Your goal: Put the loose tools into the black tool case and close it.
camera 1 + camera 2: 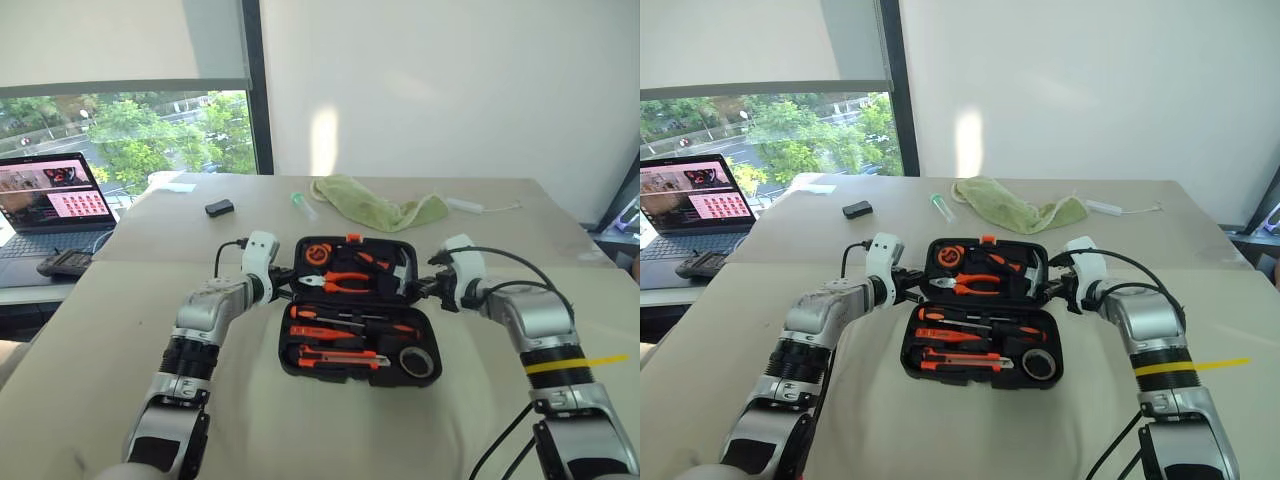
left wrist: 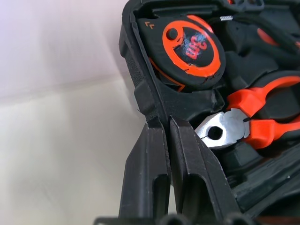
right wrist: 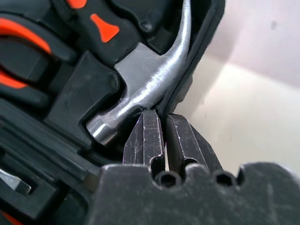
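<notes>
Black plastic case (image 1: 358, 310), mid-frame on the counter (image 1: 300, 420): stiff, light lid (tools already slotted). Left tool (image 2: 161, 126) and right tool (image 3: 163, 123) each pinch a lid edge, the right spots for folding it shut.

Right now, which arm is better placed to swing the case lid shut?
Neither clearly: the left gripper and right gripper are each shut on a side rim of the black tool case lid, so probably both together.

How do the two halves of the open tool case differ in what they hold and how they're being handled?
The far half holds the pliers, tape measure and hammer; the near half holds the screwdrivers, utility knife and tape roll. The left gripper and right gripper are shut on the far half's side edges; nothing touches the near half. Both are black.
</notes>
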You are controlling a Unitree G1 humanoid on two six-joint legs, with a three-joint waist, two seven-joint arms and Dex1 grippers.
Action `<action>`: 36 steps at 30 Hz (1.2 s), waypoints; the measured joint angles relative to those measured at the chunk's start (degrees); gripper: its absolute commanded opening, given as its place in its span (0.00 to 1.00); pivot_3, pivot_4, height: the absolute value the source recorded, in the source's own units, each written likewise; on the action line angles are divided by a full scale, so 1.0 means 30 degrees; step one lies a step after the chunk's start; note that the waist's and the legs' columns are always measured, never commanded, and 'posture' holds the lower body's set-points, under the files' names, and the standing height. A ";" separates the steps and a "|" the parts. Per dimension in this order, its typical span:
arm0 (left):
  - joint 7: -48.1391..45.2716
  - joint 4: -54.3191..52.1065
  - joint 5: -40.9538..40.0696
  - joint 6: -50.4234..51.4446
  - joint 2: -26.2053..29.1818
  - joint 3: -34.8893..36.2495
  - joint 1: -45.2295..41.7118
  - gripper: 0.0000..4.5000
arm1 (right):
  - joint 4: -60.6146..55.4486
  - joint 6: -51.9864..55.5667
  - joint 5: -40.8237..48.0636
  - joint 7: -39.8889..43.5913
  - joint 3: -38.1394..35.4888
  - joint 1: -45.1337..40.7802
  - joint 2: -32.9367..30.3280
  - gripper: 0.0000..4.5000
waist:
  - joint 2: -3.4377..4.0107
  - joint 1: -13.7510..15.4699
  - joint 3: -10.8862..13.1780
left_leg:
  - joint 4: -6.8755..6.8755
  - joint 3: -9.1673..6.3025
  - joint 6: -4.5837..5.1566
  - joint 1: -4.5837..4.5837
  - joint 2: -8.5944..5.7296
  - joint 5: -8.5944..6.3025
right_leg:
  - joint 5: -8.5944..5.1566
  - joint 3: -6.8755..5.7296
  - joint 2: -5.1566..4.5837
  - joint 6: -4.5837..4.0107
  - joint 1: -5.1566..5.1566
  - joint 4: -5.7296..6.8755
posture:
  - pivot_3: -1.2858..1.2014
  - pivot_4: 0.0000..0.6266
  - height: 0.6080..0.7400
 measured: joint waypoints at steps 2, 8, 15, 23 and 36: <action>-0.0704 0.0393 0.0604 -0.2440 0.0274 -0.0191 0.0016 0.00 | -0.0897 -0.1015 -0.0355 -0.0404 -0.0061 0.0469 0.0097 0.01 | 0.0000 0.0026 0.0001 | 0.0010 0.0012 -0.0022 -0.0156 -0.0001 0.0064 | 0.0007 -0.0012 0.0014 -0.0003 -0.0184 0.0129 | 0.52 0.24 1.00; -0.2928 -0.1108 0.1606 -0.9485 0.1461 -0.0215 0.2636 0.00 | -0.5488 -0.4114 -0.1621 -0.2074 -0.0539 0.4317 0.0707 0.01 | 0.0001 0.0054 0.0001 | -0.0039 0.0047 -0.0007 -0.0259 -0.0006 0.0065 | -0.0004 -0.0064 0.0020 0.0013 -0.0305 0.0110 | 0.52 0.24 1.00; -0.5271 -0.3413 0.2138 -1.3765 0.3723 -0.0293 0.6281 0.00 | -1.1160 -0.6614 -0.2691 -0.2229 -0.1097 1.0017 0.0153 0.01 | 0.0009 0.0284 0.0007 | 0.0046 0.0047 0.0066 -0.0275 0.0001 0.0025 | 0.0007 -0.0074 0.0033 0.0055 -0.0226 -0.0002 | 0.52 0.24 1.00; -0.6545 -0.3577 0.2287 -1.6853 0.5125 -0.0041 0.8001 0.00 | -1.3717 -1.0746 -0.4638 -0.1271 -0.1120 1.4609 -0.2007 0.01 | 0.0016 0.0258 0.0009 | 0.0063 0.0064 0.0210 -0.0012 0.0024 -0.0055 | 0.0059 -0.0043 0.0053 0.0070 0.0011 -0.0059 | 0.52 0.24 1.00; -0.7794 -0.4086 -0.2881 -0.8534 0.6925 0.3321 1.0186 0.65 | -1.9264 -0.8987 0.0258 0.2884 -0.6683 2.3785 -0.3591 0.39 | 0.0016 0.0684 0.0015 | 0.0083 0.0012 0.0299 0.0356 0.0056 -0.0142 | -0.0027 -0.0082 0.0003 0.0073 0.0433 -0.0100 | 0.52 0.24 1.00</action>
